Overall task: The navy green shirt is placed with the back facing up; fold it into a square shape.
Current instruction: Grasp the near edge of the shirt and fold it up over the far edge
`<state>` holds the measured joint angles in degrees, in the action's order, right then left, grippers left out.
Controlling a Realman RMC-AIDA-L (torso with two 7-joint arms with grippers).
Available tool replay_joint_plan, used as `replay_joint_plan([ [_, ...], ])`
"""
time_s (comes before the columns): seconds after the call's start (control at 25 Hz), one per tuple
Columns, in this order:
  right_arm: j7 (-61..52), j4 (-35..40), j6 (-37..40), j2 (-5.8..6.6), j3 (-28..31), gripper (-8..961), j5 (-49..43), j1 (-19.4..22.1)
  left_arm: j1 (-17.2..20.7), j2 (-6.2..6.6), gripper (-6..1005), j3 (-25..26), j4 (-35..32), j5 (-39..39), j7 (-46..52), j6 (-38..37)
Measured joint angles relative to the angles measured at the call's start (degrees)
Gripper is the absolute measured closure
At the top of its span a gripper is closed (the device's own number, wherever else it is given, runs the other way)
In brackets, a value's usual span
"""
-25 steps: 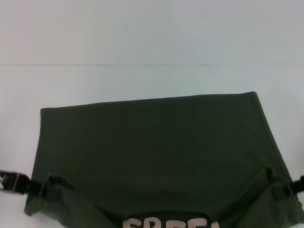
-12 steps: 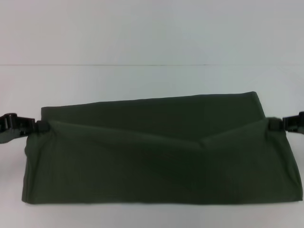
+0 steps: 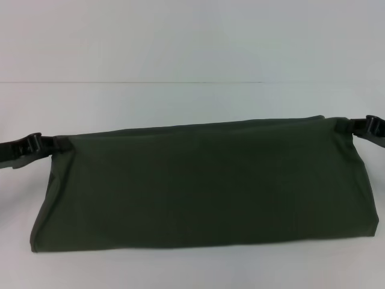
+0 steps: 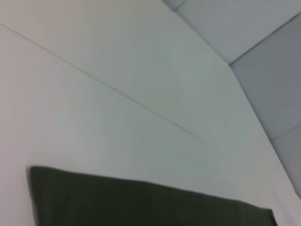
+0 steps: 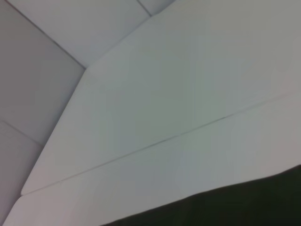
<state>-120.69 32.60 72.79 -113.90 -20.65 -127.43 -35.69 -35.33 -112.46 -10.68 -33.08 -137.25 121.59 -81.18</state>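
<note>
The navy green shirt [image 3: 201,183] lies folded on the white desk [image 3: 192,102]. The left end effector [image 3: 53,144] pinches its 10 o'clock corner, the right end effector [image 3: 348,125] its 2 o'clock corner.

the navy green shirt [image 3: 204,183] lies folded on the table [image 3: 192,102], across its near half and running almost from the left edge to the right edge. the left gripper [image 3: 51,144] sits at the shirt's far left corner and the right gripper [image 3: 348,125] at its far right corner, each touching the cloth.
</note>
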Motion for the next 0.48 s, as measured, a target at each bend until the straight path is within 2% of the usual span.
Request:
replay_joint_plan([
  [0.24, 1.47, -0.52, -4.68, -1.26, -0.25, 919, 0.83, -0.96, 0.06, -1.09, 941, -0.04, 0.11, 2.64, -1.95, 3.73],
  [0.48, 3.71, -0.93, -10.63, -3.27, -0.74, 918, 1.55, -2.7, -1.03, -2.64, 924, -1.56, 0.2, 3.39, -3.4, 9.14],
])
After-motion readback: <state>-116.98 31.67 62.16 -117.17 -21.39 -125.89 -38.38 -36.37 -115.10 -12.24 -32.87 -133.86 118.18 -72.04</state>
